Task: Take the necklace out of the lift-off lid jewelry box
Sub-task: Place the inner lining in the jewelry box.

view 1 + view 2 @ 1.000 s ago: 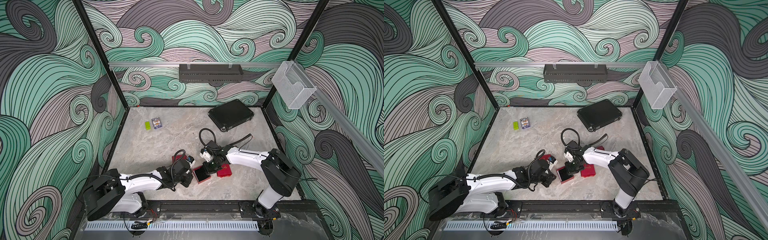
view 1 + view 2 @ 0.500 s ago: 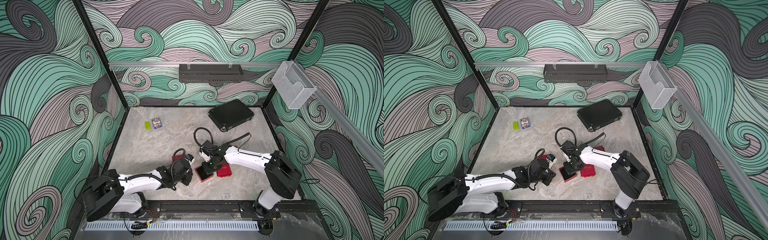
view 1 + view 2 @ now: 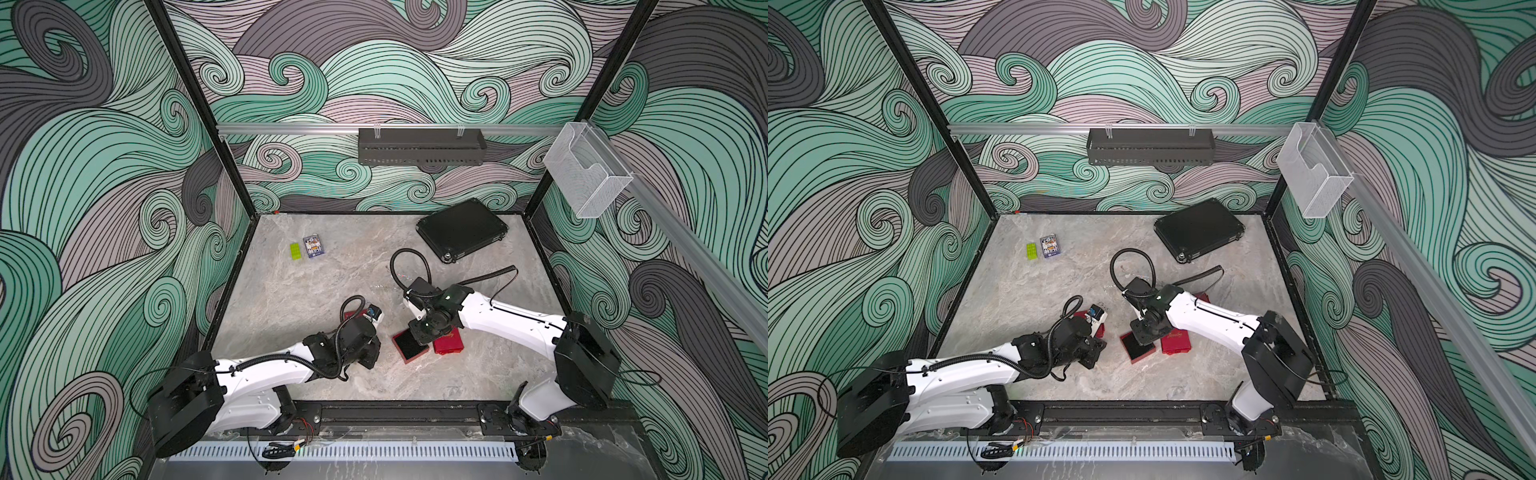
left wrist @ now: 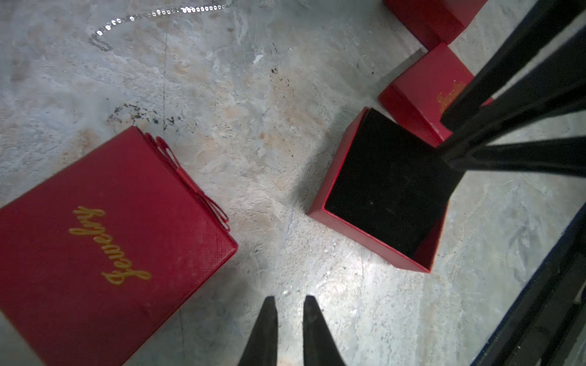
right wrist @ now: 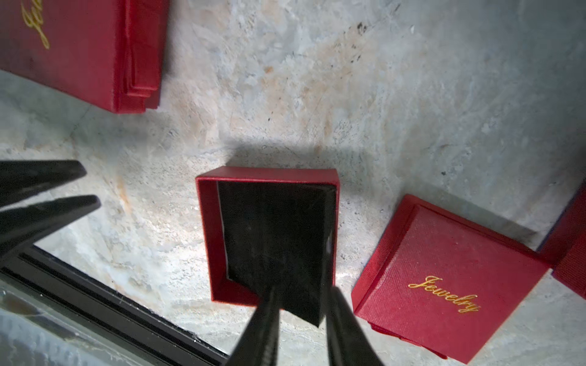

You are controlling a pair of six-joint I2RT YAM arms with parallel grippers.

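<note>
Right tool (image 5: 302,291): jaws narrowly parted across one corner of the black pad (image 5: 276,228), which they do not grip; that corner rides up over the wall of the open box (image 5: 208,240). Left tool (image 4: 289,299): jaws almost together, nothing between them, hanging over bare desk (image 4: 253,95) just beside the open box. Necklace (image 4: 158,12): silver chain, lying loose on the desk, well apart from the open box. Lid (image 5: 444,279): off, lying flat just beside the open box. Larger closed box (image 4: 104,237), with bow: near the open box, untouched. Change: a second ago the right tool was shut over the open box; now it is higher and slightly open, and the pad sits tilted. The left tool has moved slightly. Judgement: no necklace shows in the open box, so the removal looks done, or the pad may yet be raised to check beneath.
</note>
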